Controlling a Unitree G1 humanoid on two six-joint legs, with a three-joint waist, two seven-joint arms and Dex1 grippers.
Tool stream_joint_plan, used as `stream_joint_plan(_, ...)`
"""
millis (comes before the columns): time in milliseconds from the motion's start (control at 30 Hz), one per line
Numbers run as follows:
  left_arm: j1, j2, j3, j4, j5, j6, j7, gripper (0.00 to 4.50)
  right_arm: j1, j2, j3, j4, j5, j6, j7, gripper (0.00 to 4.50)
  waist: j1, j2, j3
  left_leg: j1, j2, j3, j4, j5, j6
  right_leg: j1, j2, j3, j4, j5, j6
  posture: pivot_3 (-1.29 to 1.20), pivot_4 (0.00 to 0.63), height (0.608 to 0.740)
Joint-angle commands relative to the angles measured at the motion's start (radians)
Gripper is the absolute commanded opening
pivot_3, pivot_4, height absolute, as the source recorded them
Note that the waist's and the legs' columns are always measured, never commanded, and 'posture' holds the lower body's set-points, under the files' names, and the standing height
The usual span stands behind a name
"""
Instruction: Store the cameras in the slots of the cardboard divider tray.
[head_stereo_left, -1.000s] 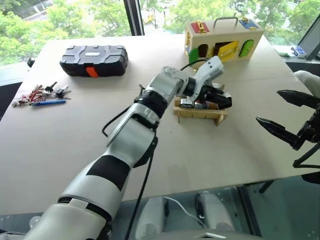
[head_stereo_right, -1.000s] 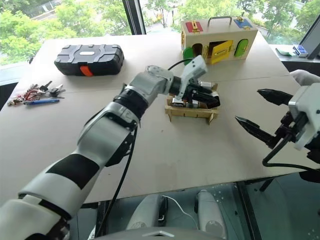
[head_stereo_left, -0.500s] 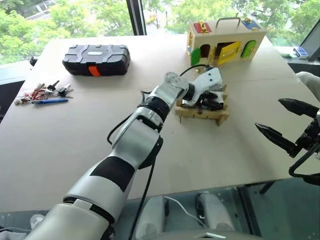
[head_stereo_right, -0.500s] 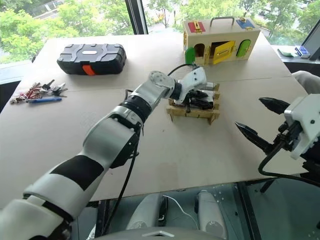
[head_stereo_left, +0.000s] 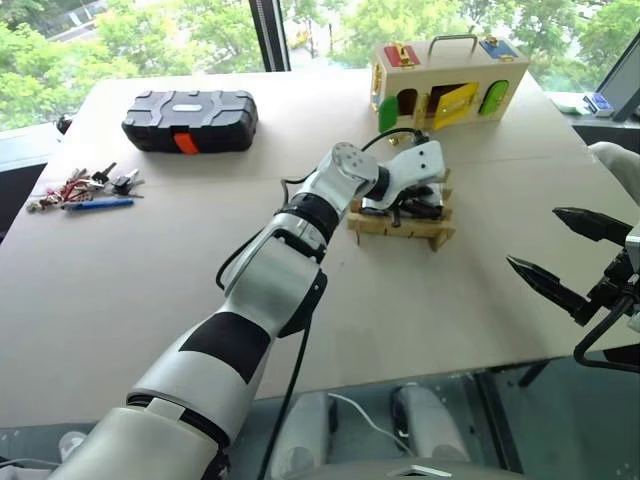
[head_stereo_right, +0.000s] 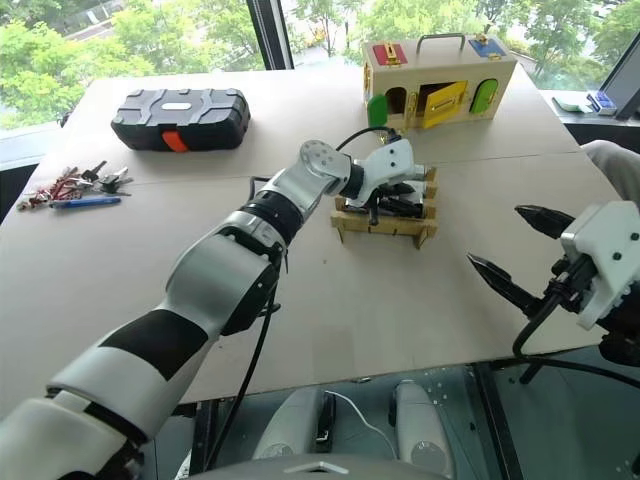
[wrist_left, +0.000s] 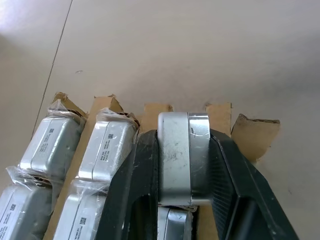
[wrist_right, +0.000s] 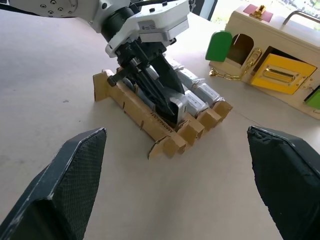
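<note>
Small printed labels with code squares on the wrapped cameras (wrist_left: 106, 150), too fine to read, a line of print along the cardboard divider tray's (wrist_right: 159, 121) side wall, also unreadable, no other legible writing

Between the black, finely cross-hatched fingers (wrist_left: 225, 175) of the left hand (wrist_left: 175, 200), a silver-grey camera (wrist_left: 175, 155) is showing a scuffed metallic face. Beside that hand, wrapped cameras (wrist_left: 107, 147) are showing grey under clear film. The cardboard divider tray (wrist_right: 150, 120) beneath is showing plain tan. Beyond the hand, a pale wooden box (head_stereo_left: 450, 75) is showing green and yellow doors, and red and blue pieces on top.
</note>
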Motion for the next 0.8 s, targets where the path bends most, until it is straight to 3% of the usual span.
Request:
stream_joint_plan(33, -0.007, 0.008, -0.022, 0.008, 0.06, -0.043, 0.017, 0.75, -0.011, -0.012, 0.0, -0.016, 0.001, -0.023, -0.014, 4.47, -0.001, 0.0, 0.0, 0.0, 0.0, 0.0, 0.0, 0.0, 0.0, 0.0, 0.0, 0.0, 0.0, 0.0, 0.0, 0.0, 0.15, 0.74)
stream_joint_plan(267, -0.015, 0.003, -0.008, 0.023, 0.104, -0.087, 0.05, 0.75, 0.022, -0.017, -0.031, -0.024, 0.026, -0.018, 0.002, 4.47, -0.002, 0.0, 0.0, 0.0, 0.0, 0.0, 0.0, 0.0, 0.0, 0.0, 0.0, 0.0, 0.001, 0.0, 0.0, 0.0, 0.15, 0.74)
stream_joint_plan(367, -0.033, -0.004, 0.057, 0.024, 0.043, -0.046, -0.04, 0.75, 0.042, -0.018, -0.05, -0.025, 0.041, -0.018, 0.011, 4.47, -0.003, 0.0, 0.0, 0.001, 0.0, 0.0, 0.0, 0.0, 0.0, 0.0, 0.0, 0.001, 0.001, 0.0, 0.0, 0.0, 0.15, 0.74)
stream_joint_plan(433, -0.055, -0.009, 0.12, 0.018, -0.015, 0.002, -0.104, 1.8, 0.057, -0.018, -0.062, -0.026, 0.05, -0.017, 0.013, 4.5, -0.002, 0.0, 0.0, 0.001, 0.0, 0.0, 0.0, 0.0, 0.0, 0.0, 0.0, 0.0, 0.002, 0.0, 0.0, 0.0, 0.15, 0.74)
stream_joint_plan(500, -0.083, -0.004, 0.197, 0.002, -0.089, 0.07, -0.18, 2.34, 0.072, -0.018, -0.071, -0.028, 0.052, -0.018, 0.013, 4.5, -0.001, 0.0, 0.0, 0.0, 0.0, 0.0, 0.0, 0.0, 0.0, 0.0, 0.0, 0.0, 0.002, 0.0, 0.0, 0.0, 0.15, 0.74)
stream_joint_plan(600, -0.126, 0.033, 0.292, -0.032, -0.189, 0.207, -0.296, 3.55, 0.09, -0.015, -0.083, -0.032, 0.061, -0.02, 0.009, 4.5, 0.001, 0.0, 0.0, -0.001, 0.0, -0.001, 0.001, 0.0, 0.0, 0.0, 0.0, -0.001, 0.001, 0.0, 0.0, 0.0, 0.15, 0.74)
stream_joint_plan(800, -0.041, 0.175, 0.376, -0.175, -0.256, 0.25, -0.238, 3.55, 0.101, -0.008, -0.067, -0.003, 0.048, -0.035, 0.004, 4.5, -0.008, 0.001, 0.0, 0.002, 0.001, 0.0, 0.001, 0.0, 0.0, 0.001, 0.001, 0.001, 0.004, 0.0, 0.0, 0.0, 0.15, 0.74)
